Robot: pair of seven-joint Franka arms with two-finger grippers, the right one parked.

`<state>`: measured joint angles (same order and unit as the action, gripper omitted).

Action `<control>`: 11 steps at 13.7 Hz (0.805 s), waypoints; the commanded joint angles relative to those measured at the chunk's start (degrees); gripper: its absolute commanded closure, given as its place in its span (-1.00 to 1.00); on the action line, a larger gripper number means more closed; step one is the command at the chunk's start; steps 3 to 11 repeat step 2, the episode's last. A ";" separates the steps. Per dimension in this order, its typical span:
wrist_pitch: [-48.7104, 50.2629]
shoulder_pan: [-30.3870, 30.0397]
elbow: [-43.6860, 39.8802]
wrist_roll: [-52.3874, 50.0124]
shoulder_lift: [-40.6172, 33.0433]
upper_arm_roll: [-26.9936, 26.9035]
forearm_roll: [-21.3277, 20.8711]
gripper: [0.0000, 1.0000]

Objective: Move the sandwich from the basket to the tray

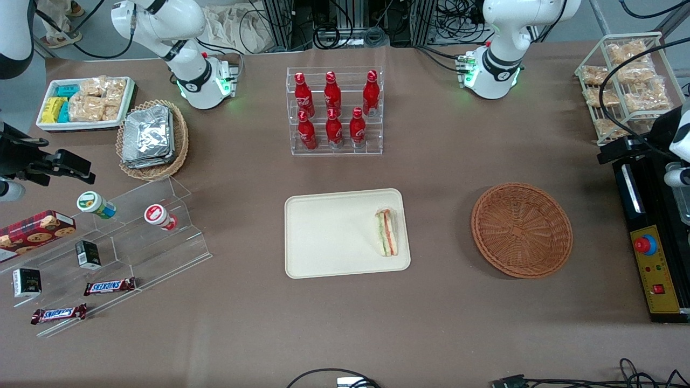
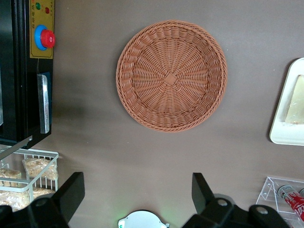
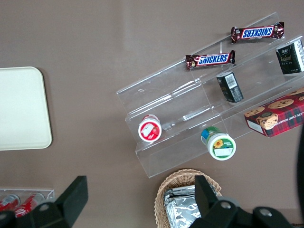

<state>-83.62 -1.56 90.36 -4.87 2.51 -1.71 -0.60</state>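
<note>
The sandwich [image 1: 387,233], a white wedge with red, orange and green layers, lies on the cream tray [image 1: 323,237], at the tray's edge nearest the basket. The reddish-brown wicker basket [image 1: 522,230] is empty; the wrist view shows the basket [image 2: 171,75] whole, with only woven bottom in it. My gripper [image 2: 137,183] hangs high over the bare table toward the working arm's end, well apart from the basket and the tray [image 2: 280,128]. It is open, and nothing is between its black fingers [image 2: 71,190].
A clear rack of red bottles [image 1: 334,110] stands farther from the front camera than the tray. A black box with a red stop button [image 1: 652,258] and a wire rack of snack bags [image 1: 628,81] flank the basket. A clear stepped stand [image 1: 124,242] with snacks lies toward the parked arm's end.
</note>
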 commanded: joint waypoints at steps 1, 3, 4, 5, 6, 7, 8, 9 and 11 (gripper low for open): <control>-0.67 0.42 1.39 -0.05 -1.54 -0.39 0.16 -1.00; -0.75 0.42 1.39 -0.05 -1.46 -0.39 0.25 -1.00; -0.75 0.42 1.39 -0.05 -1.46 -0.39 0.25 -1.00; -0.75 0.42 1.39 -0.05 -1.46 -0.39 0.25 -1.00; -0.75 0.42 1.39 -0.05 -1.46 -0.39 0.25 -1.00; -0.75 0.42 1.39 -0.05 -1.46 -0.39 0.25 -1.00; -0.75 0.42 1.39 -0.05 -1.46 -0.39 0.25 -1.00; -0.75 0.42 1.39 -0.05 -1.46 -0.39 0.25 -1.00; -0.75 0.42 1.39 -0.05 -1.46 -0.39 0.25 -1.00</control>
